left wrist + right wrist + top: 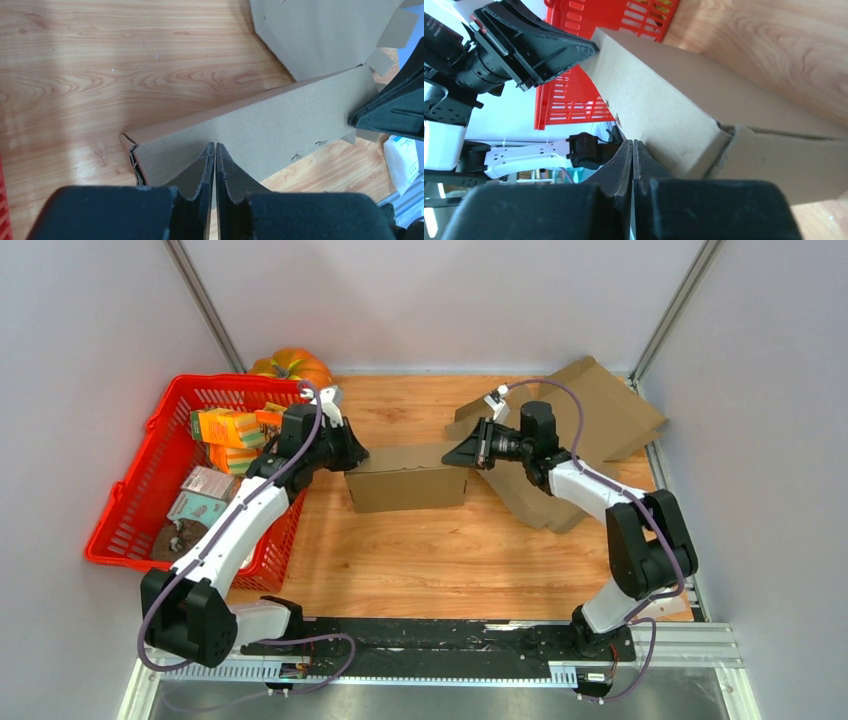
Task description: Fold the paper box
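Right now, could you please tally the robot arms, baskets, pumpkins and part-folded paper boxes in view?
Arms: 2, the left arm and the right arm
Red basket: 1
Pumpkin: 1
Paper box: 1
Total: 5

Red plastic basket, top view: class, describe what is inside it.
Orange cartons at the far end, pale pink and teal packets nearer. The white left arm covers the red basket's right side, so anything there is hidden.
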Action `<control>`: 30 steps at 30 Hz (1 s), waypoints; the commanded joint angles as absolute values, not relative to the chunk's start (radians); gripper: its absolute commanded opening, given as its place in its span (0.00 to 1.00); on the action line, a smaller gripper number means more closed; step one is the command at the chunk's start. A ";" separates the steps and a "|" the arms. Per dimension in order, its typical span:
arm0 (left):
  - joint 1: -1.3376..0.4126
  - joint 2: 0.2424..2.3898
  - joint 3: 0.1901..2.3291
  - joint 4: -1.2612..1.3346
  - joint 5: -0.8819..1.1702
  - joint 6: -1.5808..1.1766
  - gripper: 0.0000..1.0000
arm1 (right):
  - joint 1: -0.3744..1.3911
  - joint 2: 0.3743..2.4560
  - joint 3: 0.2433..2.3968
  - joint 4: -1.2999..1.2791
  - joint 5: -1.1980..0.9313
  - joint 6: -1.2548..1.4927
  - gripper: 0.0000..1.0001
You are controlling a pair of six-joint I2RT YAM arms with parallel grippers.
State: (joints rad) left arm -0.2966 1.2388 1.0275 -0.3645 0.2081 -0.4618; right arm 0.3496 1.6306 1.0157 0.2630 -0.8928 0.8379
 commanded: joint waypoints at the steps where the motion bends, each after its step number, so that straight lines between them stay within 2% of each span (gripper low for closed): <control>1: -0.295 1.207 0.993 -0.507 0.178 -0.399 0.13 | 0.366 1.487 0.942 0.200 -0.899 0.800 0.10; 2: -0.295 1.178 0.988 -0.518 0.187 -0.396 0.14 | 0.370 1.441 1.010 0.011 -0.879 0.710 0.14; 3: -0.296 1.163 0.982 -0.517 0.202 -0.390 0.16 | 0.367 1.436 1.055 -0.073 -0.861 0.656 0.28; 5: -0.296 1.134 0.960 -0.525 0.218 -0.391 0.18 | 0.377 1.474 1.223 -0.299 -0.801 0.495 0.41; 8: -0.296 1.117 0.934 -0.572 0.210 -0.425 0.19 | 0.408 1.590 1.334 -0.474 -0.698 0.393 0.40; 11: -0.302 1.041 0.841 -0.578 0.210 -0.483 0.19 | 0.442 1.567 1.205 -0.396 -0.641 0.402 0.39; 12: -0.305 1.011 0.809 -0.575 0.215 -0.506 0.22 | 0.460 1.539 1.104 -0.388 -0.603 0.441 0.38; 14: -0.333 0.907 0.750 -0.592 0.251 -0.521 0.26 | 0.494 1.382 0.998 -0.386 -0.569 0.477 0.38; 16: -0.385 0.829 0.764 -0.677 0.224 -0.519 0.36 | 0.566 1.251 0.939 -0.474 -0.432 0.447 0.46; 17: -0.441 0.755 0.781 -0.722 0.209 -0.515 0.39 | 0.574 1.147 0.942 -0.586 -0.385 0.433 0.59; 19: -0.451 0.688 0.822 -0.822 0.233 -0.523 0.47 | 0.569 1.068 0.959 -0.647 -0.302 0.399 0.73; 20: -0.451 0.636 0.830 -0.842 0.232 -0.528 0.49 | 0.560 1.042 0.971 -0.681 -0.295 0.385 0.85; 22: -0.453 0.606 0.825 -0.874 0.210 -0.546 0.50 | 0.540 1.064 0.997 -0.684 -0.304 0.368 0.92; 26: -0.478 0.731 0.807 -0.773 0.238 -0.578 0.50 | 0.534 1.210 1.023 -0.608 -0.343 0.407 0.96; 29: -0.664 0.914 0.886 -0.720 -0.031 -0.507 0.50 | 0.545 1.284 0.970 -0.432 -0.354 0.379 0.97; 30: -0.717 0.973 0.947 -0.701 -0.122 -0.474 0.50 | 0.546 1.308 0.980 -0.419 -0.254 0.350 0.96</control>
State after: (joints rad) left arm -0.5655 0.7780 0.8227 -0.7803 0.1467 -0.5476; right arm 0.5362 1.2190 1.0058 -0.5541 -0.3725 0.4129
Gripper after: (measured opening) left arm 0.498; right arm 0.966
